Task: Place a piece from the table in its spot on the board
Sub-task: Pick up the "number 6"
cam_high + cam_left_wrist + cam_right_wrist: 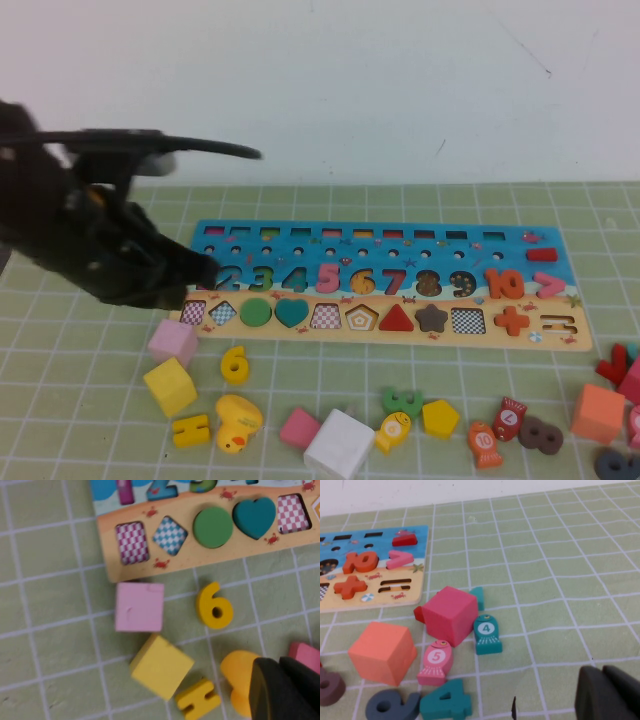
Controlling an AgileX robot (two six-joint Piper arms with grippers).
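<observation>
The yellow piece, a numeral "6" (234, 364) (214, 606), lies flat on the green gridded table (90, 330), just in front of the board's (340, 338) (107, 555) near edge, below the green circle and teal heart. My left gripper (200, 272) (280, 664) hovers over the board's left end. It is shut and empty, its tips above the yellow duck-shaped piece (240, 677), apart from the "6". My right gripper (602, 672) is shut and empty over bare table to the right of the board.
A pink cube (173, 341), a yellow cube (170, 386) and a yellow H-shaped piece (191, 430) lie left of the "6". A white cube (339, 444) and small fish pieces lie along the front. An orange cube (382, 652) and crimson cube (450, 614) sit right of the board.
</observation>
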